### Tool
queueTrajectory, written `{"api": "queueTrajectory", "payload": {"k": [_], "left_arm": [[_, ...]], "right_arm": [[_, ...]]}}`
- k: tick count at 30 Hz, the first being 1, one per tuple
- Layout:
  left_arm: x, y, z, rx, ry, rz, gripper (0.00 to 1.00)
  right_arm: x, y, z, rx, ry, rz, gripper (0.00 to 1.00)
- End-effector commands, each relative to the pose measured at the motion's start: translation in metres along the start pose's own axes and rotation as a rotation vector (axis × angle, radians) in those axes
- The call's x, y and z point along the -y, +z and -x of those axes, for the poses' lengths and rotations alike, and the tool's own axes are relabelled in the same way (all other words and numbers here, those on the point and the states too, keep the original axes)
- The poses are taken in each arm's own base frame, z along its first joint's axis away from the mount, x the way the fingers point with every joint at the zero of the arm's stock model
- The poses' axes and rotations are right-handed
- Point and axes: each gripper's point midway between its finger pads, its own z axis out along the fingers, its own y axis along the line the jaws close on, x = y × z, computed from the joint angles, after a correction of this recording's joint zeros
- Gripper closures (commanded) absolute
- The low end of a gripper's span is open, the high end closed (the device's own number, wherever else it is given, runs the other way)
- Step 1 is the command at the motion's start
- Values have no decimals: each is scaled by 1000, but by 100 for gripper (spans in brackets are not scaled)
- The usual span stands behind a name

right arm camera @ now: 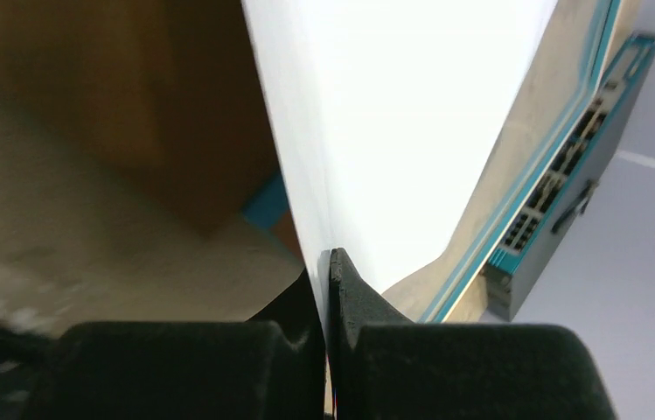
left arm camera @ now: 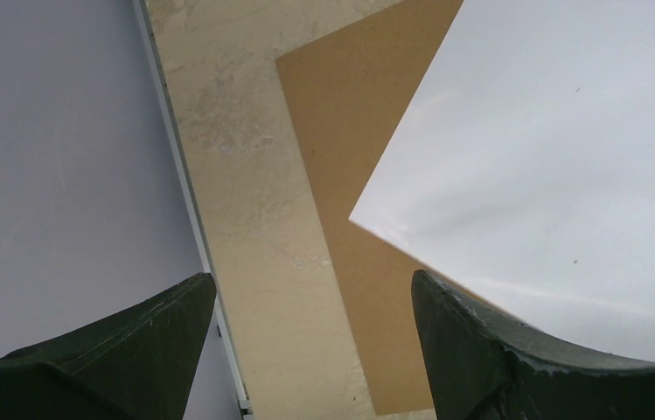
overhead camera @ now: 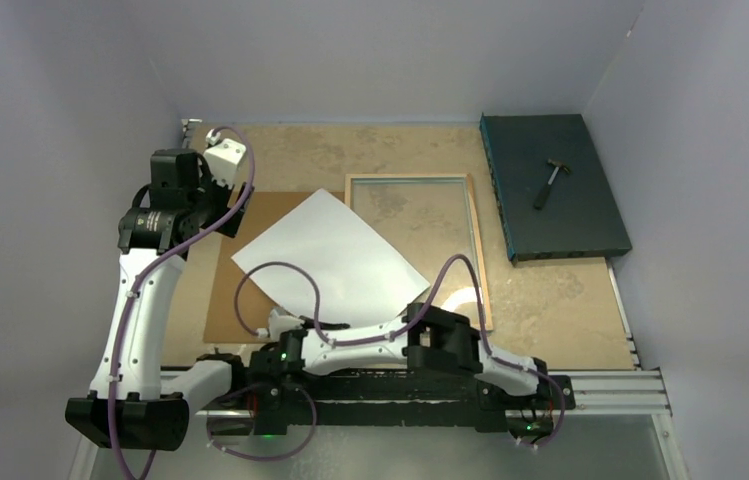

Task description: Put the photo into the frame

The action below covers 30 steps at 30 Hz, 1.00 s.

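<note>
Jaws of right gripper [right arm camera: 328, 260] pinched the photo [overhead camera: 335, 250], white back up, one corner overlying the frame [overhead camera: 478, 240]; left gripper [left arm camera: 310, 276] jaws stood spread.

Top camera: fixed high behind me, facing down over the whole table [overhead camera: 570, 310]. Left wrist camera: raised, looking down past my left fingers [left arm camera: 498, 359] at a corner of the photo [left arm camera: 551, 157] and the brown board [left arm camera: 350, 131]. Right wrist camera: low, hard against the photo's edge, facing the frame [right arm camera: 568, 87]. All three share the photo.
</note>
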Motion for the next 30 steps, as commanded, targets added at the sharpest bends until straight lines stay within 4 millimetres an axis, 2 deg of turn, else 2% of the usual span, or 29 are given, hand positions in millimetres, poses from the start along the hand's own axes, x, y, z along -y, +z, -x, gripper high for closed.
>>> {"api": "queueTrajectory", "payload": {"k": [1, 5, 11, 13, 16, 18, 19, 20, 21, 23, 24, 25, 26, 28, 30], "left_arm": [[-5, -4, 13, 42, -17, 20, 19], [-3, 0, 14, 40, -18, 5, 19], [1, 5, 16, 35, -14, -20, 19], [3, 5, 16, 37, -14, -30, 19], [7, 6, 15, 39, -12, -50, 19], [8, 6, 14, 41, -12, -55, 19], [9, 6, 13, 41, -12, -58, 19], [9, 5, 13, 44, -11, -60, 19], [10, 4, 12, 44, -11, -63, 19], [11, 3, 12, 49, -11, -66, 19], [11, 3, 12, 49, -10, -67, 19], [11, 3, 12, 50, -9, -67, 19], [12, 4, 10, 44, -8, -69, 19], [14, 8, 7, 34, -8, -78, 19], [16, 12, 4, 21, -6, -87, 19]], "right_arm": [[52, 19, -27, -117, 252, -5, 100], [67, 29, -57, -190, 343, -16, 100], [57, 29, -79, -261, 407, 30, 100], [51, 28, -81, -280, 420, 53, 99], [41, 30, -81, -318, 455, 98, 91], [42, 35, -74, -332, 500, 118, 88], [49, 39, -65, -320, 534, 114, 86], [55, 42, -60, -312, 559, 110, 81], [60, 46, -54, -305, 583, 113, 66], [70, 51, -47, -297, 624, 121, 56], [70, 51, -43, -288, 633, 143, 47], [68, 50, -40, -279, 637, 167, 30], [65, 49, -37, -273, 642, 195, 20], [58, 45, -30, -250, 657, 263, 6], [54, 37, -21, -212, 684, 334, 1]]}}
